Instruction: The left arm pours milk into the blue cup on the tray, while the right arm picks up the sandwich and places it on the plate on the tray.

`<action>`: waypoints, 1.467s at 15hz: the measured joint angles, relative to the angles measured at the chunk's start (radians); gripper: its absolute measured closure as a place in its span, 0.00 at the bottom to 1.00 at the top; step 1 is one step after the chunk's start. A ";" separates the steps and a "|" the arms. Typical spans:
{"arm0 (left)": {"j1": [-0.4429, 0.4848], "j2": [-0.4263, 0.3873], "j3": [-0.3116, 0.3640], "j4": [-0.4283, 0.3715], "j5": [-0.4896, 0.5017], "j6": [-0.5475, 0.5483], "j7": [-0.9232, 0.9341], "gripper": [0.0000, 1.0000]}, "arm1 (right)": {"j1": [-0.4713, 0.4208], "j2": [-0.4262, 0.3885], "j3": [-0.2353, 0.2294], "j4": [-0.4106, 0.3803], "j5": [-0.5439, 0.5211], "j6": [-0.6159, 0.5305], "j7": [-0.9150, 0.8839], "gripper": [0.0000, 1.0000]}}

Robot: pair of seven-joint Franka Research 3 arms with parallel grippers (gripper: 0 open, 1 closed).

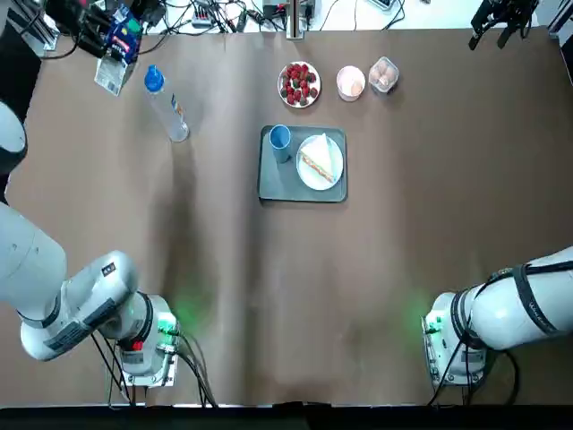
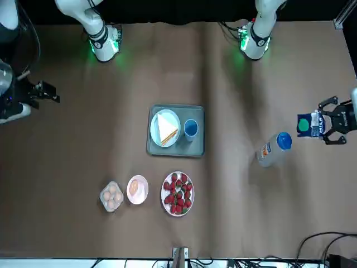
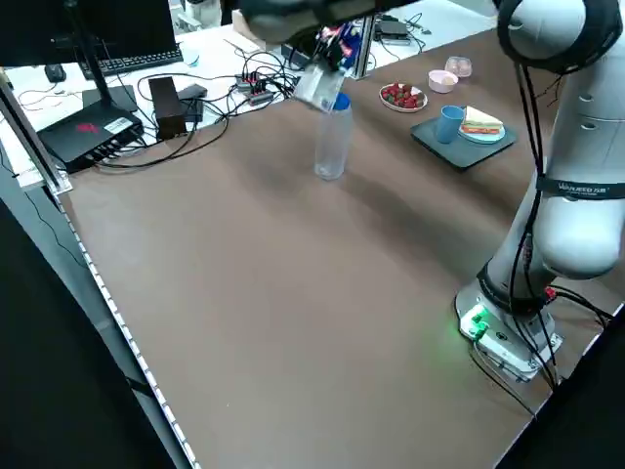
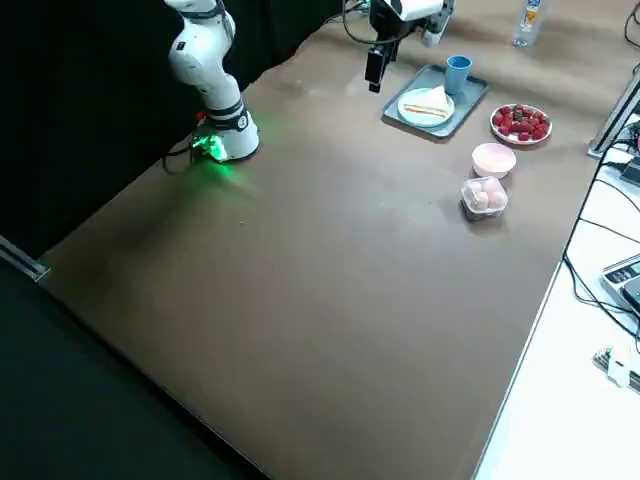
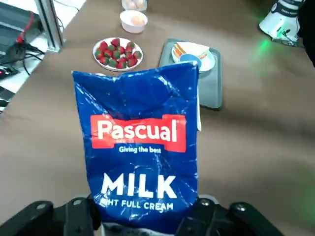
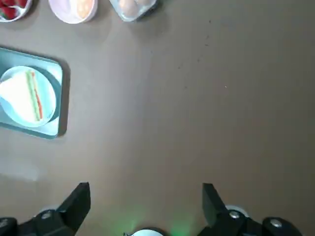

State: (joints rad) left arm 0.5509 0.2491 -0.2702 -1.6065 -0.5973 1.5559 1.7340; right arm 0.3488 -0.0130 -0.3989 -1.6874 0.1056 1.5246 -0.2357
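Note:
My left gripper (image 5: pixel 142 219) is shut on a blue milk carton (image 5: pixel 142 142) and holds it above the table's far left corner, beyond the water bottle; in the top view the milk carton (image 1: pixel 116 55) is tilted. The blue cup (image 1: pixel 279 137) stands upright on the grey tray (image 1: pixel 277 184) at mid-table. A sandwich (image 1: pixel 317 162) lies on the white plate (image 1: pixel 333 172) on that tray. My right gripper (image 6: pixel 145 196) is open and holds nothing, raised over the right side of the table, well away from the tray.
A clear water bottle (image 1: pixel 166 104) with a blue cap stands to the left of the tray. Behind the tray sit a plate of strawberries (image 1: pixel 299 84), a pink bowl (image 1: pixel 350 81) and an egg container (image 1: pixel 383 74). Cables and equipment line the far edge.

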 joint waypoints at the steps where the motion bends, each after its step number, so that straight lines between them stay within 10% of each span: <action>1: -0.027 -0.018 0.000 0.000 0.019 0.000 -0.040 0.43 | -0.030 -0.018 0.038 -0.001 -0.002 -0.018 0.001 0.00; 10: -0.228 -0.093 -0.001 -0.002 0.196 0.011 -0.289 0.43 | -0.281 -0.186 0.349 -0.035 -0.036 -0.017 0.109 0.00; 22: -0.520 -0.096 -0.007 -0.009 0.425 0.081 -0.634 0.43 | -0.347 -0.264 0.365 -0.137 -0.134 0.037 0.111 0.00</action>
State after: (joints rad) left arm 0.0308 0.1536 -0.2769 -1.6151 -0.1724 1.6367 1.0998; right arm 0.0023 -0.2765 -0.0341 -1.8248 -0.0284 1.5617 -0.1244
